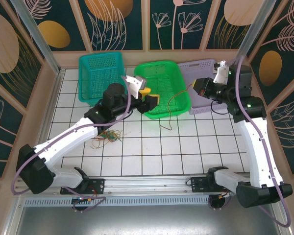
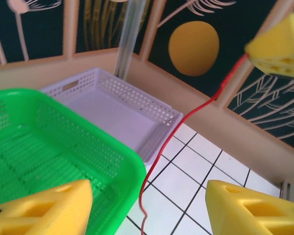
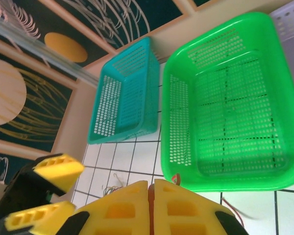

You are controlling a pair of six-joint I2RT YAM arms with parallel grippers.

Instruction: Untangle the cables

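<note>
Partly open, my left pincer [image 2: 148, 196] frames the red cable [image 2: 186, 115]; my right pincer [image 3: 151, 185] clamps it; green basket [image 2: 130, 169] rim left, open worktop [image 2: 210, 156] right.

Bright, even light — soft shadows

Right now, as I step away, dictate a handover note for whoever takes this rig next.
The left gripper is open and holds nothing; it sits at the green basket, facing the red cable.
The right gripper is shut on the red cable's upper end, raised by the lavender basket.
The red cable hangs from that grip to the tiles, apparently apart from the rest.
The other cables lie tangled on the tiles by the left arm.
Done: one cable drawn out. Left: set it down and separate the heap.
</note>
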